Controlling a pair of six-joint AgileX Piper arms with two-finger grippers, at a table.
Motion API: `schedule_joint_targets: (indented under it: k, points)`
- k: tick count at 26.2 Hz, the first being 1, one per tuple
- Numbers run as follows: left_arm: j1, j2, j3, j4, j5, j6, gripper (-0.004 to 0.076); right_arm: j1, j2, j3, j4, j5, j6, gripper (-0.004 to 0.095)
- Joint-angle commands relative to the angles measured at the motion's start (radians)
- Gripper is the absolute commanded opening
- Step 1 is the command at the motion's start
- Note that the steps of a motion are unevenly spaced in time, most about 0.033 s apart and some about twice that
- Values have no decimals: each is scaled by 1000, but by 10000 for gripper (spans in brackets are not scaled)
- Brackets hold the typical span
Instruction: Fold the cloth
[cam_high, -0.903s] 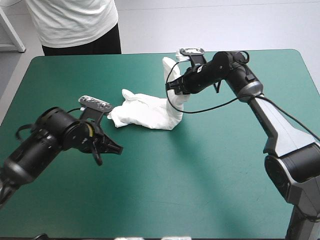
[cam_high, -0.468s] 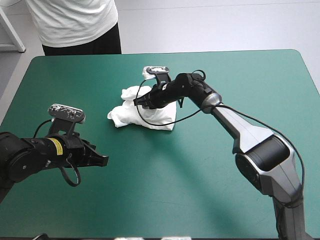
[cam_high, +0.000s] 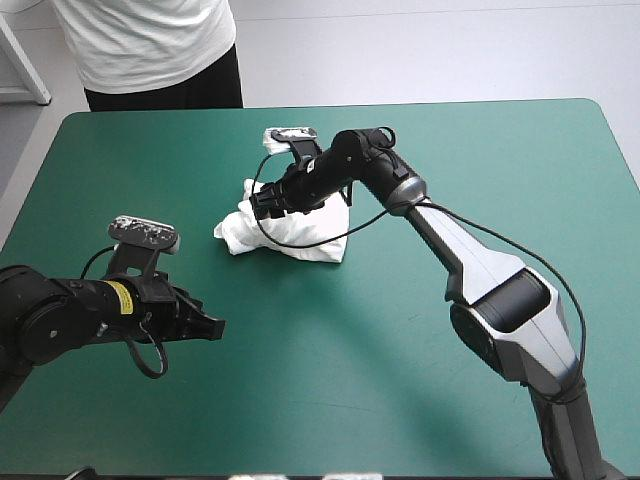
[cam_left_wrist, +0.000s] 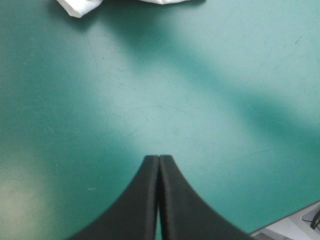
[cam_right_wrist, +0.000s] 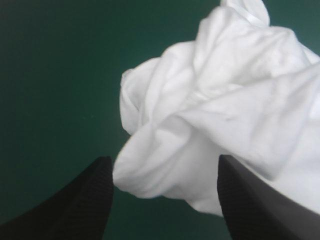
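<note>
- Since the earlier frames, the right gripper (cam_high: 260, 205) has carried the raised part of the T-shirt (cam_high: 290, 228) from the upper centre of the high view leftward across the heap. It now sits well above the heap's left side.
- In the right wrist view its black fingers (cam_right_wrist: 85, 200) stand wide apart with nothing pinched. The cloth lies loose between and ahead of them, so the carried part looks let go.
- For the task, this reads as one fold laid over. The T-shirt is a rumpled bundle, not a neat one, and it likely needs more smoothing or another fold.
- The T-shirt rests on the teal-green cover (cam_high: 420, 380) just left of centre in the upper half of the high view.
- The right arm reaches in a long line from the lower right, elbow bent, wrist turned down toward the cloth.
- The left arm has drawn back to the lower left. The left gripper (cam_high: 208, 326) is pressed together in one point over bare cover, well apart from the T-shirt, whose corner shows only at the upper left of its wrist view.
</note>
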Motion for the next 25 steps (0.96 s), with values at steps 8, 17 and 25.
schedule_joint_targets:
  k: [8, 17, 25]
  points:
    - [-2, -8, -24, -21, 42, -9, -10, -11, -113, -47, -348, 213, 159, 486]
    - [-2, -8, -24, -27, 38, -13, -10, -131, -135, 89, -263, 210, 140, 419]
    - [-2, -8, -24, -14, 33, -13, -10, -147, -71, 148, -134, 98, 36, 573]
